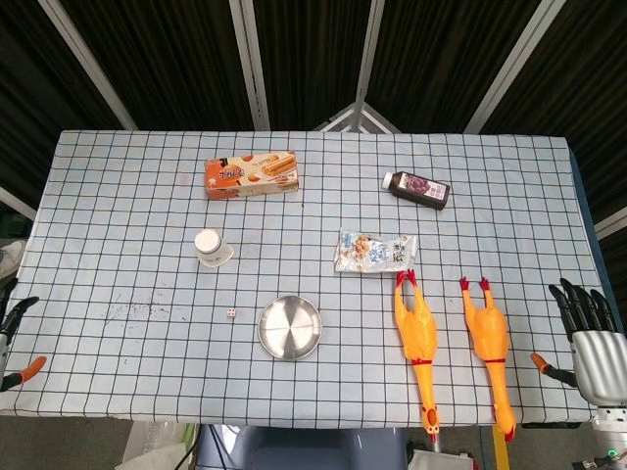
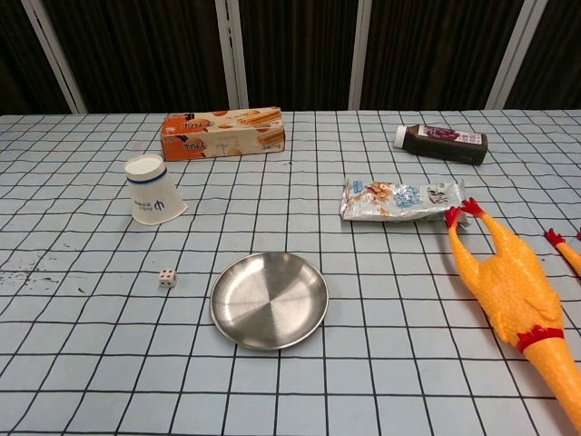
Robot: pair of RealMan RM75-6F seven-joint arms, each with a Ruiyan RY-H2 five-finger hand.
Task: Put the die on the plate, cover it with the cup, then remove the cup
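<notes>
Steel plate (image 2: 269, 300) bare; die (image 2: 167, 278) on counter just left of it, cup (image 2: 151, 190) beyond. Left robot hand (image 1: 12, 328) empty, fingers apart; right robot hand (image 1: 591, 331) likewise. Pinch die lightly from above

From my station, the left hand (image 1: 12, 333) is cut off at the head view's edge; its fingers' grasp can't be judged. The die (image 2: 167, 278) pips are too small to read.
</notes>
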